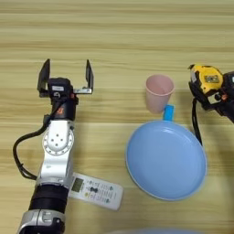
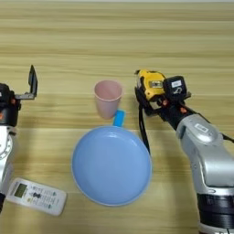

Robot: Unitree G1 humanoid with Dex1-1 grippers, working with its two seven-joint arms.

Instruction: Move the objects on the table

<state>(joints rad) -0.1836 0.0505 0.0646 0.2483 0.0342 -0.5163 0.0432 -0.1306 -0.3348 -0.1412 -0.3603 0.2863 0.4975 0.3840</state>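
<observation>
Two claws: right claw clamped on tape measure at 3 o'clock of cup; left claw spread apart.

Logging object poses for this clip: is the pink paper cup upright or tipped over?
Upright. The pink paper cup stands on its narrow base on the light wooden table, its open round rim facing up, just beyond the large round light-blue plate.

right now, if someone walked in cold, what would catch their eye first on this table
Probably the large light-blue plate in the middle of the wooden table, with a pink cup standing upright just beyond it. Next, the right gripper closed on a yellow-black tape measure to the right of the cup, its black strap hanging down. On the left, the left gripper hangs open, and a white remote control lies near the front edge.
</observation>
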